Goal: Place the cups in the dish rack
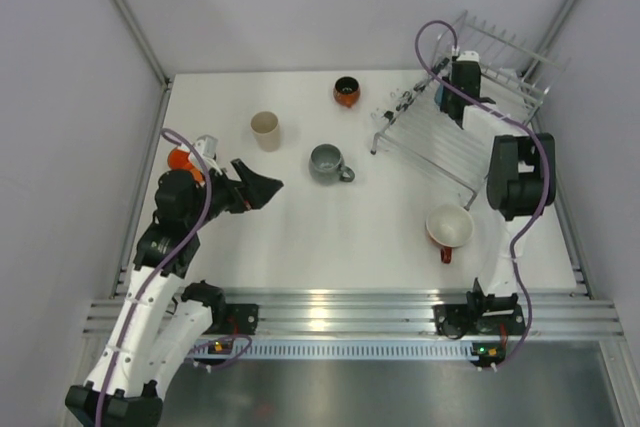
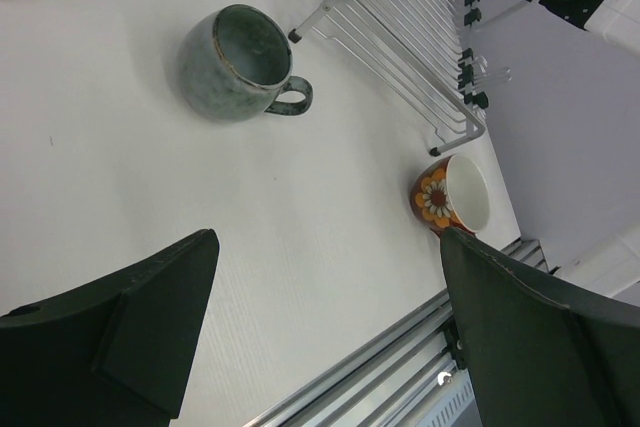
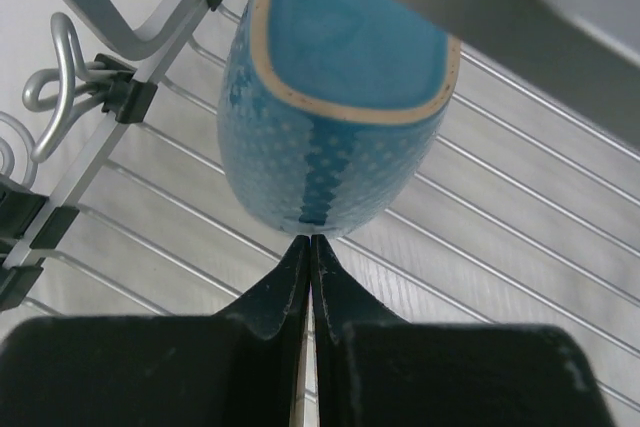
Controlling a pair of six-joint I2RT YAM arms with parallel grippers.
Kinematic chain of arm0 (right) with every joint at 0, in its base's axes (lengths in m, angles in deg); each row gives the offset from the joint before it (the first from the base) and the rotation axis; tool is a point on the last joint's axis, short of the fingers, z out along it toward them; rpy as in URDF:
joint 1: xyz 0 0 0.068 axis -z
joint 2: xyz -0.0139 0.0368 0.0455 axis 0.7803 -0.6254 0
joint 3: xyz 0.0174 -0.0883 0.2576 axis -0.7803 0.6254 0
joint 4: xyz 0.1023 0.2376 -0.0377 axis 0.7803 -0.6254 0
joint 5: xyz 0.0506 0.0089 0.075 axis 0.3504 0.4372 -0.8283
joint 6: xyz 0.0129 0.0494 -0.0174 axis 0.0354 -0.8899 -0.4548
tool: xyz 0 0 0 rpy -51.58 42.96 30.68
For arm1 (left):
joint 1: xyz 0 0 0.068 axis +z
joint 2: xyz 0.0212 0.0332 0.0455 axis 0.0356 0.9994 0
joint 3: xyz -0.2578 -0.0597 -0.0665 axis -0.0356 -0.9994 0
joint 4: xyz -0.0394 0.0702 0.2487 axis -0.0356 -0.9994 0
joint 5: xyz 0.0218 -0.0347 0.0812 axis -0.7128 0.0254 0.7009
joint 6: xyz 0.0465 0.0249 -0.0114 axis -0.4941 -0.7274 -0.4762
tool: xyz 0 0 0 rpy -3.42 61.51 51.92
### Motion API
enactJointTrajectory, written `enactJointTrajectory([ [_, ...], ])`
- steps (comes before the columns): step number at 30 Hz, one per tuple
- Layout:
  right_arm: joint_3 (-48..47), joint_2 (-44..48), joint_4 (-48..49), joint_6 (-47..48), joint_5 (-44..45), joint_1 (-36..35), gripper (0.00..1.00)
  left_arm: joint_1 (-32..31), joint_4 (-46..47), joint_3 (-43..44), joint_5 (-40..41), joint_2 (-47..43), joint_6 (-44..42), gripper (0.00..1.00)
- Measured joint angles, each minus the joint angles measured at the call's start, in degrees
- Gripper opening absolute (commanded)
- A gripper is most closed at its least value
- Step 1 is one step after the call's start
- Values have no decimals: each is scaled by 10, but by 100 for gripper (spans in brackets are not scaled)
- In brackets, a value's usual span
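The light blue cup (image 3: 335, 107) rests tilted on the wires of the dish rack (image 3: 520, 207), its mouth facing the right wrist camera. My right gripper (image 3: 311, 239) is shut with nothing between its fingers, and its tips are right at the cup's lower side. From above, the dish rack (image 1: 450, 142) stands at the back right. On the table stand a beige tumbler (image 1: 265, 130), a grey mug (image 1: 326, 163), a dark-and-orange cup (image 1: 347, 91) and a red mug with a white inside (image 1: 449, 227). My left gripper (image 1: 262, 187) hangs open and empty over the table, left of the grey mug (image 2: 240, 62).
An orange cup (image 1: 181, 160) sits at the left edge, partly hidden behind my left arm. The red mug (image 2: 455, 195) lies close to the rack's near corner (image 2: 470, 127). A metal rail (image 1: 330, 307) runs along the table's front edge.
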Motion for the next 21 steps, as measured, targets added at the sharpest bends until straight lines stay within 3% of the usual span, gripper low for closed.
enactJointTrajectory([
  [10, -38, -23, -1, 0, -2, 0, 0, 0, -1, 0, 25, 22, -3, 98],
  [21, 2, 19, 6, -2, -9, 0, 0, 0, -4, 3, 54, 44, -3, 98],
])
